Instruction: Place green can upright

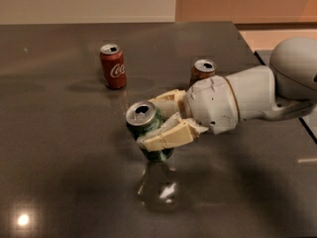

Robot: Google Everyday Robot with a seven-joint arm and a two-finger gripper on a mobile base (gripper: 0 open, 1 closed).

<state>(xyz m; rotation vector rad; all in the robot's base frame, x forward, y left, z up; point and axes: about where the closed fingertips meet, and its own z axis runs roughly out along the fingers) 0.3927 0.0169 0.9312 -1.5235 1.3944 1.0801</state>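
The green can (145, 129) with a silver top is near the middle of the dark table (59, 148), close to upright with a slight tilt. My gripper (159, 121) comes in from the right and is shut on the can, its cream fingers (166, 136) clamped across its body. The can's base is at or just above the tabletop; I cannot tell whether it touches. The white arm (247, 98) stretches off to the right.
A red Coca-Cola can (113, 66) stands upright at the back left. A brown-gold can (202, 71) stands upright behind my wrist. The table's right edge (257, 58) runs close to the arm.
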